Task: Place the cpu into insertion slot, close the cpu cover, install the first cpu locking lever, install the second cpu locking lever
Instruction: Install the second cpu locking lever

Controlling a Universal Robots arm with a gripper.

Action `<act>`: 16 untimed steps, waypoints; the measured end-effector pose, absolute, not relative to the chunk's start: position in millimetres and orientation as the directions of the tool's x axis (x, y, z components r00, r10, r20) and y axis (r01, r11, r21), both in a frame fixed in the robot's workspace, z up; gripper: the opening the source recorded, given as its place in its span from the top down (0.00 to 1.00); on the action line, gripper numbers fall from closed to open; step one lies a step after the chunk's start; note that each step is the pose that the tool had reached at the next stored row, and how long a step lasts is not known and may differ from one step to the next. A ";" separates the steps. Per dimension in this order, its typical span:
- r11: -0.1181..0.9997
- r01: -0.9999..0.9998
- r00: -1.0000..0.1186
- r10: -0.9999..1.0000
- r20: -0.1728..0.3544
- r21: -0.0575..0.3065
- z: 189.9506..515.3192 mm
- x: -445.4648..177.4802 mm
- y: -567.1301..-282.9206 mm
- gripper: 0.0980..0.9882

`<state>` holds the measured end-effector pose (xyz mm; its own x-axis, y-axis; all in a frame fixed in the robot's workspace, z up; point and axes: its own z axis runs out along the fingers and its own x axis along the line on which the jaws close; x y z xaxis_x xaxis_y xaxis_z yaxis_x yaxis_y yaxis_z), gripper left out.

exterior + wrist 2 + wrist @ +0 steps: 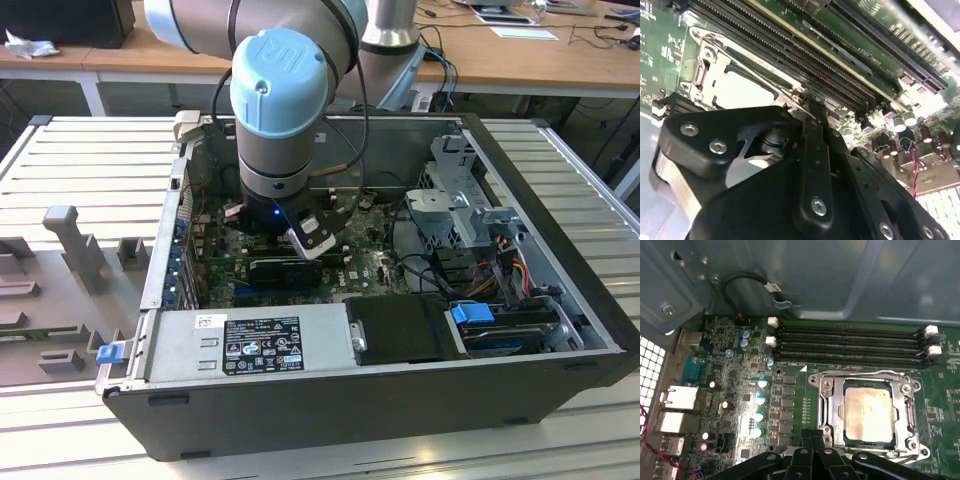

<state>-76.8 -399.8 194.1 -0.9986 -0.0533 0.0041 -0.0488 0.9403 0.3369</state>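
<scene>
Right, the arm is down inside the open computer case (560,330), its gripper (812,436) with fingers pressed together, holding nothing, poised just beside the socket rim. In the first wrist view, the cpu (867,411) sits in the insertion slot (826,412), framed by the cpu cover (912,412). Memory slots (850,345) run alongside on the green motherboard (735,390).

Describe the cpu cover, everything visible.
The cpu cover is a thin, shiny silver metal frame with a square window. It lies flat, closed over the socket on the green motherboard, and the pale cpu shows through the window. A thin wire lever runs along its edge beside the black memory slots. The pincer sits at its near edge.
</scene>
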 end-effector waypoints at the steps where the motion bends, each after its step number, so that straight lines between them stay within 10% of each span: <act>1: 0.939 -0.049 -0.999 -0.053 0.004 0.342 194.2 -76.8 -399.7 0.99; 16: 0.939 -0.046 -0.998 -0.053 0.012 0.340 241.1 -43.1 -399.7 0.99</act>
<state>-43.1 -399.7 241.1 -0.9985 -0.0534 0.0123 -0.0461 0.9393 0.3401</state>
